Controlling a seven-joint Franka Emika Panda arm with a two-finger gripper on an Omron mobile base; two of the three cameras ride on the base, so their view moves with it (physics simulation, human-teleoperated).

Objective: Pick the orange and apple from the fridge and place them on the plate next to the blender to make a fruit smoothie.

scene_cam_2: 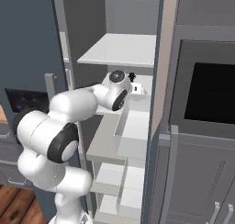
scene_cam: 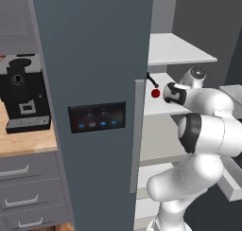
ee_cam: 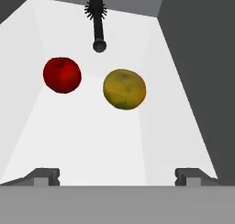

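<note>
I'm looking into the fridge (scene_cam: 94, 59) along the hand camera. The gripper (ee_cam: 117, 177) stands wide open with nothing between its tips, which poke up at the bottom left and bottom right of the hand view, apart from both fruits. The orange (ee_cam: 124, 89) sits just right of centre on the pale shelf (ee_cam: 105, 140), and the apple (ee_cam: 62, 75) lies to its left, a little higher in frame, with a clear gap between them. Above them, at top centre, a black brush (ee_cam: 96, 23) lies lengthwise, bristle head against the back wall, handle end pointing down toward the fruit; I can't tell whether it touches either one, though it looks separate.

In the left base view the closed door with its dark panel (scene_cam: 97, 117) fills the middle. The apple (scene_cam: 155, 93) peeks out as a small red dot just right of the door edge, with a sliver of the brush (scene_cam: 151, 78) above it. My own arm covers the orange here. A black coffee machine (scene_cam: 23, 95) stands at the left edge on the wooden counter (scene_cam: 28, 140), partly cut off.

In the right base view the arm's wrist blocks the shelf and I can't make out the fruit.
</note>
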